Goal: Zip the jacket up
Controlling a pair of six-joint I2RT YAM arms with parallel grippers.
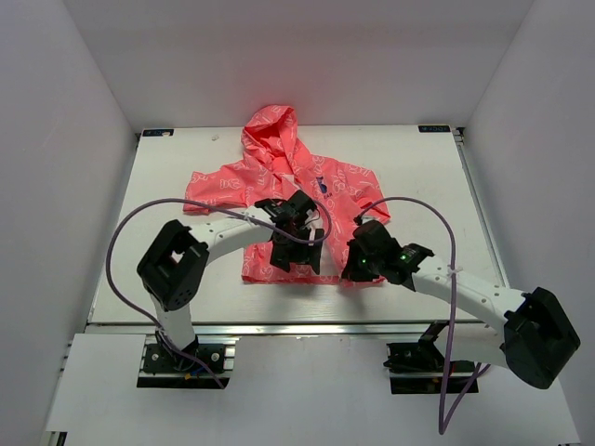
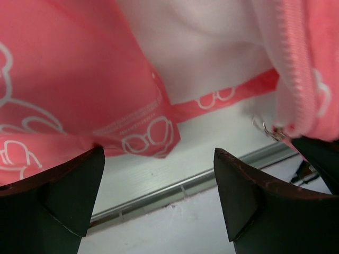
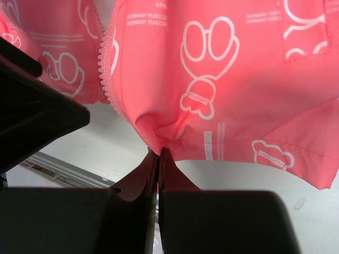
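Jacket [image 1: 279, 177]: laid flat on the table [image 1: 418, 177], centred and toward 12 o'clock, with the hood at 12 o'clock and the hem at 6 o'clock.
Fabric: coral-pink with a white print; white lining [image 2: 201, 47] is seen between the front panels in the left wrist view.
Zipper teeth [image 3: 106, 63]: seen running along a panel edge, at 10 o'clock of the right fingertips; the lower front is seen unzipped.
Zipper pull [image 2: 265, 128]: a small metal piece is seen at the bottom of one zipper edge, at 2 o'clock in the left wrist view.
Left gripper [image 1: 299, 260]: held over the hem near the jacket's middle; jaws spread wide [image 2: 159, 159], nothing between them.
Right gripper [image 1: 358, 265]: placed at the 5 o'clock corner of the jacket; jaws pressed together [image 3: 159, 153], with a bunched fold of hem fabric pinched at the tips.
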